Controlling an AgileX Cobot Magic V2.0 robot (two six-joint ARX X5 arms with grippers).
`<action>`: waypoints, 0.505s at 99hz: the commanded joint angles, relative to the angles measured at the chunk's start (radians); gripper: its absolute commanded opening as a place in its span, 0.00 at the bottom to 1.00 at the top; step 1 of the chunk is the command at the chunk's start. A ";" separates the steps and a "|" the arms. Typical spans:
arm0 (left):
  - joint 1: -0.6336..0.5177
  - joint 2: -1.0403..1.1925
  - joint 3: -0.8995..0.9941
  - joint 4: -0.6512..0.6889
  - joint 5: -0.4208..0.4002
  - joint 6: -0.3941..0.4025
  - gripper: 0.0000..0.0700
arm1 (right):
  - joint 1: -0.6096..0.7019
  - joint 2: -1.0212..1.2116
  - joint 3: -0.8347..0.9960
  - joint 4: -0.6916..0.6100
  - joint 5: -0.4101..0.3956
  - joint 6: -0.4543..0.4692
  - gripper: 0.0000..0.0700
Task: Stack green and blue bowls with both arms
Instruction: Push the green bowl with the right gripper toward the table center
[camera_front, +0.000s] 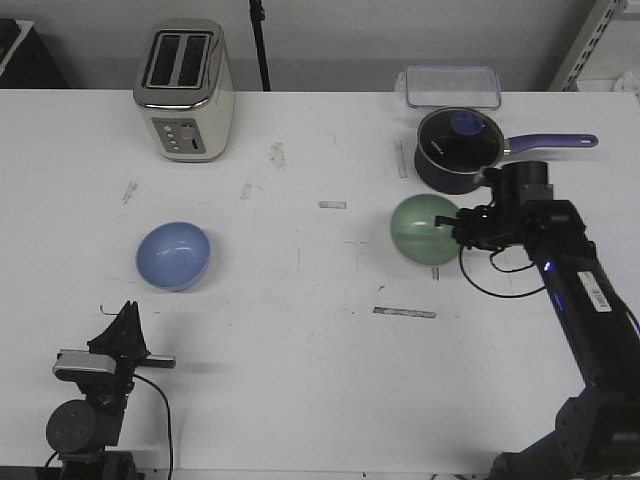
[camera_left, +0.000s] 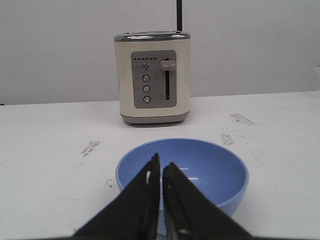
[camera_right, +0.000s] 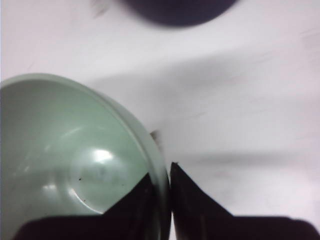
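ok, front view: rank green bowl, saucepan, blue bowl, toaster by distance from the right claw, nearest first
1. green bowl: rim pinched in the right claw.
2. saucepan: just behind it, toward the back.
3. blue bowl: far across, on the left.
4. toaster: back left corner.

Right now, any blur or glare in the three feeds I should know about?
Front view: sharp, evenly lit, soft shadows only, e.g. under the blue bowl. Left wrist view: toaster crisp, the close left gripper fingers soft. Right wrist view: blurred overall, dark saucepan just a smear, bright specular spot inside the green bowl, whose rim sits between the right gripper fingers.
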 joint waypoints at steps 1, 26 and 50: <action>0.002 -0.002 -0.022 0.015 0.004 0.002 0.00 | 0.071 0.018 0.015 0.008 -0.003 0.029 0.00; 0.002 -0.002 -0.022 0.015 0.004 0.002 0.00 | 0.304 0.021 -0.002 0.018 0.008 0.135 0.00; 0.002 -0.002 -0.022 0.015 0.004 0.002 0.00 | 0.430 0.021 -0.061 0.103 0.096 0.192 0.00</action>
